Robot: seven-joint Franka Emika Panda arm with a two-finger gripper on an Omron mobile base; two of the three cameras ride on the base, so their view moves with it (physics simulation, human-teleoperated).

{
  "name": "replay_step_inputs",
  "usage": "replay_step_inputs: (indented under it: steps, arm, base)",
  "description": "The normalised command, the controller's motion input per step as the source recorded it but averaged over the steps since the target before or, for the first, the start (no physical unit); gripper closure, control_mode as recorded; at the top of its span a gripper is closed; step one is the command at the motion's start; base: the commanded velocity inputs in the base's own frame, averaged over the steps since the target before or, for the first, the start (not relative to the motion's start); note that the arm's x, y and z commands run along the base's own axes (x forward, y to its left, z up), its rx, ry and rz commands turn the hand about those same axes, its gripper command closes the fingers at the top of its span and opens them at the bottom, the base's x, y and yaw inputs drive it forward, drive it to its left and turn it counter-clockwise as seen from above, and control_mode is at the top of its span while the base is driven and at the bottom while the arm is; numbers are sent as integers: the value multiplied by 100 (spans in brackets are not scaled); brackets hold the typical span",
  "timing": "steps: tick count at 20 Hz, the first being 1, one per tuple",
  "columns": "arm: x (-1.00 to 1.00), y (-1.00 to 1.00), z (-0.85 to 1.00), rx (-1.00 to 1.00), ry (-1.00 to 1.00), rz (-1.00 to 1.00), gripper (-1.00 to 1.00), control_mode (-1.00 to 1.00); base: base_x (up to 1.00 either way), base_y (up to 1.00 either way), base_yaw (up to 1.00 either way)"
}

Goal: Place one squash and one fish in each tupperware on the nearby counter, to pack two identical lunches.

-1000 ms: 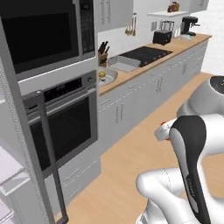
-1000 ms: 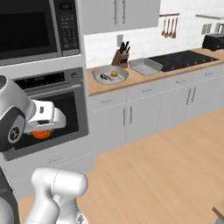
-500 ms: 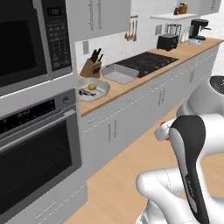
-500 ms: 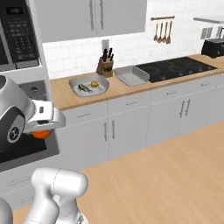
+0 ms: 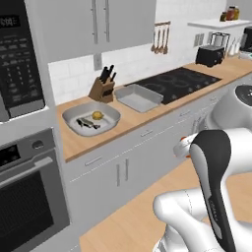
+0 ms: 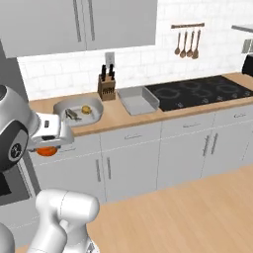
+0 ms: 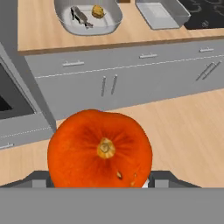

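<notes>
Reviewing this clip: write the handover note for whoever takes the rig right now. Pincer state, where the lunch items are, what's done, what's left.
Pincer: shut on the orange squash, carried off the counter.
Wide tupperware: holds the yellow squash and dark fish; whether one or two fish, cannot tell.
Rectangular tupperware, beside the knife block: nothing in it yet.
Done: one lunch looks packed.
Left: orange squash and one fish into the rectangular tupperware.
</notes>
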Motion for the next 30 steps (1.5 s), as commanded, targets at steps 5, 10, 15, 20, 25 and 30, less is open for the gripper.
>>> replay_step_inputs:
  steps: [5, 10, 15, 20, 25, 30]
  arm:
    - [0, 0, 0, 0, 0, 0, 100, 100]
    - [0, 0, 0, 0, 0, 0, 100, 100]
    - [0, 0, 0, 0, 0, 0, 100, 100]
    - [0, 0, 0, 0, 0, 0, 100, 100]
    - [0, 0, 0, 0, 0, 0, 100, 100]
    - [0, 0, 0, 0, 0, 0, 100, 100]
  base:
    - [100, -74, 45]
    - [100, -76, 49]
    - [100, -96, 37]
    - [100, -51, 19]
    - [54, -5, 5]
    - [21, 0, 0]
